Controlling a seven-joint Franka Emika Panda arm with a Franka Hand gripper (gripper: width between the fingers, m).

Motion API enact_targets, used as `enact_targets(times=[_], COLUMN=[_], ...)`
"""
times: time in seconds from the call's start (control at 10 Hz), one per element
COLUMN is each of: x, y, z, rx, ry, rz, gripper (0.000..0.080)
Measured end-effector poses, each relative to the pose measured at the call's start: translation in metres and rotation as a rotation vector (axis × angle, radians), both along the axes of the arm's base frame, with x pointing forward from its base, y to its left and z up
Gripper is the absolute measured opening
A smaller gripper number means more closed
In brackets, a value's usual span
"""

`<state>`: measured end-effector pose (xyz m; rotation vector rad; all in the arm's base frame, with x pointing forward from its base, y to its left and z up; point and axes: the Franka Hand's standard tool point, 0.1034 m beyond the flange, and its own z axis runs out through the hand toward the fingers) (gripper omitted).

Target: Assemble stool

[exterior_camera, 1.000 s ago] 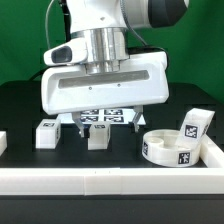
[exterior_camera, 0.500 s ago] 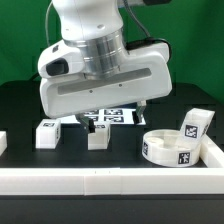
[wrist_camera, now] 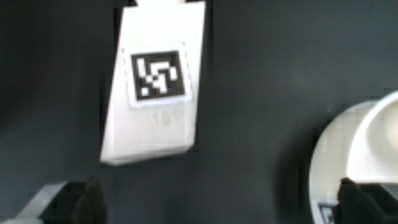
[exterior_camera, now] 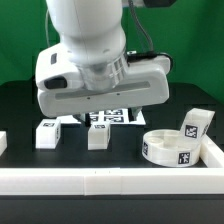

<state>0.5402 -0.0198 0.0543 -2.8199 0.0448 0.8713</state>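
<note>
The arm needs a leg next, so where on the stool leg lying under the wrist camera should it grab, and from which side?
Probably best: take the stool leg at mid-length across its narrow width, closing on the two long side faces, from straight above. It lies flat, tag face up, sides straight and parallel, with bare table beside each; the seat lies apart.

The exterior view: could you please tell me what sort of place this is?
Probably a robotics lab bench: black tabletop, long white border rail, tagged white plastic stool leg, green backdrop.
</note>
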Motion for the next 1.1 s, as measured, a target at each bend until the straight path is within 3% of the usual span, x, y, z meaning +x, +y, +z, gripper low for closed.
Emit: enact_targets(times=[0.1, 0.3, 0.5, 0.7, 1.0, 1.1], x=[-0.002, 0.0, 0.005, 0.005, 0.002, 0.0], y=[0.002, 0.002, -0.009, -0.023, -0.02, -0.021], z=[-0.001, -0.006, -0.013, -0.013, -0.017, -0.019], rx=[0.017, 0.02, -0.019, -0.021, -0.031, -0.056], ry=[0.073, 0.097, 0.064, 0.048, 0.066, 0.08], rz=[0.01, 0.012, -0.027, -0.043, -0.051, -0.076], gripper=[0.0649, 0.0649, 0.0649, 0.0649, 0.0649, 0.0649])
